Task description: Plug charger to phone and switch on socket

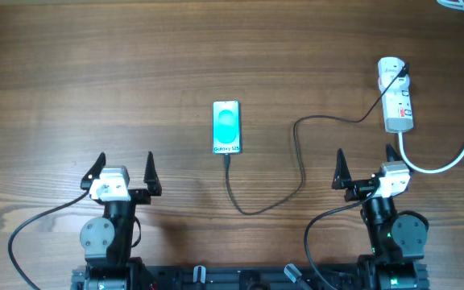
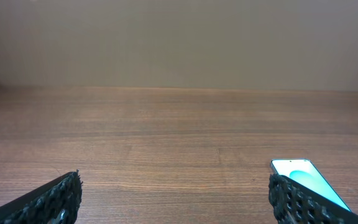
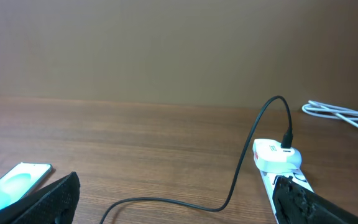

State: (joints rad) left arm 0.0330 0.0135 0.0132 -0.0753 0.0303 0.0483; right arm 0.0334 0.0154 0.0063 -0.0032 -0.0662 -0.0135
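The phone [image 1: 226, 126] lies flat mid-table with its turquoise screen up; it also shows in the left wrist view [image 2: 303, 177] and the right wrist view [image 3: 14, 185]. The charger [image 1: 299, 153], a thin black cable, runs from the phone's near short edge, loops toward me, then rises to a black plug in the white socket [image 1: 395, 95] at the far right. In the right wrist view the charger [image 3: 244, 168] climbs to the socket [image 3: 277, 155]. My left gripper [image 1: 124, 165] stands open near the front, left of the phone. My right gripper [image 1: 365, 159] stands open, short of the socket. Both are empty.
A thicker white lead [image 1: 457, 157] curves from the socket's near end out to the right edge and up to the far right corner. It also lies behind the socket in the right wrist view [image 3: 344, 113]. A plain wall backs the wooden table [image 1: 95, 72].
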